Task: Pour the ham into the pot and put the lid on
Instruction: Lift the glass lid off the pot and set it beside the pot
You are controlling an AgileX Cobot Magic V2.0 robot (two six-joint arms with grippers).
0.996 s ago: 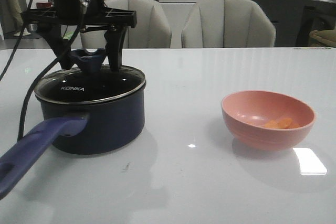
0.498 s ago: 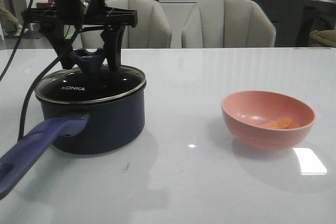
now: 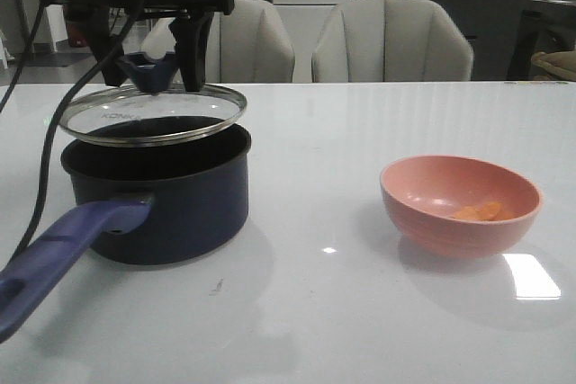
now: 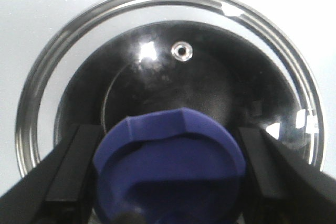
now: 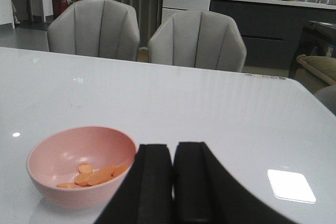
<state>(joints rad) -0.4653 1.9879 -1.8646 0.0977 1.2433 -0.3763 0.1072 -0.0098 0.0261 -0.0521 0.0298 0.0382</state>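
The pot is seen at the near left of the white desk, its long purple-blue handle pointed toward the viewer; the black inside is left uncovered. To the right, well apart from the pot, a pink bowl is placed, and the ham is kept in it as a few orange slices. Just above the pot, the lid is held in the air, slightly tilted, by the left hand, which is clamped on the blue knob; the right hand is seen with its fingers pressed together, holding nothing, near the bowl. Behind the desk, two grey chairs are set.
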